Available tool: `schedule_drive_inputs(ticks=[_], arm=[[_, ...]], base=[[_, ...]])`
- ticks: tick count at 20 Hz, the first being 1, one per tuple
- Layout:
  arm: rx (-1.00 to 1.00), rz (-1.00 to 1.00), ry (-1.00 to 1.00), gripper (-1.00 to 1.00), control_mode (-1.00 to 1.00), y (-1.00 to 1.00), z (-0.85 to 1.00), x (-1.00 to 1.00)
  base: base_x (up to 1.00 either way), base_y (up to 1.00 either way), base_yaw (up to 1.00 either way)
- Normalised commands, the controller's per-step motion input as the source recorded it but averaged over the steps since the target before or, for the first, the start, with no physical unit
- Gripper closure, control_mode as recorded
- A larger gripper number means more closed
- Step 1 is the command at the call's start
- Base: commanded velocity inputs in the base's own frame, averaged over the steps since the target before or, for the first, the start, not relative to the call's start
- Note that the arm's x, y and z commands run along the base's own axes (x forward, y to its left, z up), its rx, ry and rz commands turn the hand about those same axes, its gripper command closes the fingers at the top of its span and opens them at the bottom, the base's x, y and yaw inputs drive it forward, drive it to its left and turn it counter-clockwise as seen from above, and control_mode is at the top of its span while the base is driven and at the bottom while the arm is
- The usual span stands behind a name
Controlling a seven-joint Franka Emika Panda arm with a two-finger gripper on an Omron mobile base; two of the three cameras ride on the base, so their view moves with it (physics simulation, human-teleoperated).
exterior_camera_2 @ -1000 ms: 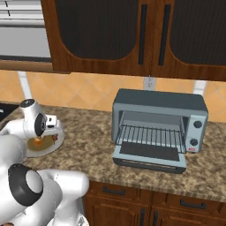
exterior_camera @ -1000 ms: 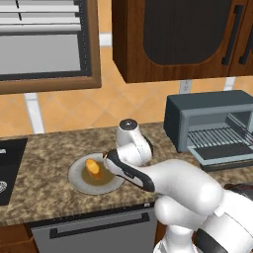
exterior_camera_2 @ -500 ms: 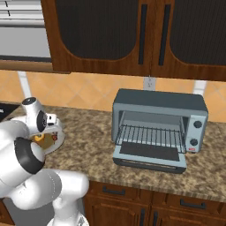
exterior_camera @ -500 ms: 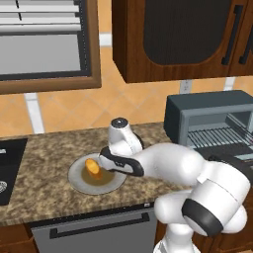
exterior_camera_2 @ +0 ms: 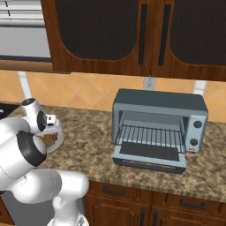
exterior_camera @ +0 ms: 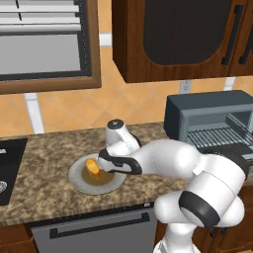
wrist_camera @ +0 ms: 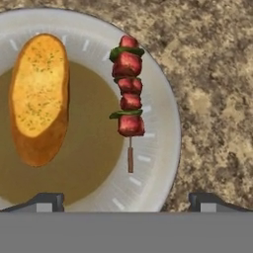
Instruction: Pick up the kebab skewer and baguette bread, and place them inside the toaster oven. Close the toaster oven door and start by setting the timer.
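- While our gripper [wrist_camera: 126, 200] hangs over the plate [wrist_camera: 165, 148] with its jaws spread wide and nothing between them, the kebab skewer [wrist_camera: 128, 99] lies just ahead of the fingertips on the plate's rim side, and the baguette bread [wrist_camera: 39, 96] rests beside it, nearer the plate's middle and apart from the skewer.
- We judge the skewer a hard catch: it is thin and lies flat on the plate, so if we come down too shallow the fingers may close above it, and too deep they may press on the plate and tilt or shove it.
- The bare stick end points toward us; closing on that alone could let the chunky end swing or slip out, so we would rather take it across the meat.
- The bread sits close by, and a wide jaw coming down off-centre could nudge it against the skewer.
- Well away from the plate along the granite counter [exterior_camera_2: 88, 132], the toaster oven [exterior_camera_2: 159, 128] stands with its toaster oven door [exterior_camera_2: 150, 156] folded down and the rack bare; a loose grip could drop the skewer on that long carry.
- Against the frames of a second ago, our arm has swung further over the plate, the elbow now stretched out beside it; plate, bread and oven have kept their places.
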Motion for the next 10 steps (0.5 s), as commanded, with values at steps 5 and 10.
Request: schedule_drive_inputs(ticks=[5, 10], arm=[[-0.02, 0.01, 0.00, -1.00, -1.00, 0.00, -0.15, 0.15], [-0.01, 0.01, 0.00, -1.00, -1.00, -0.03, -0.03, 0.35]], base=[[0.00, 0.00, 0.00], [0.00, 0.00, 0.00]])
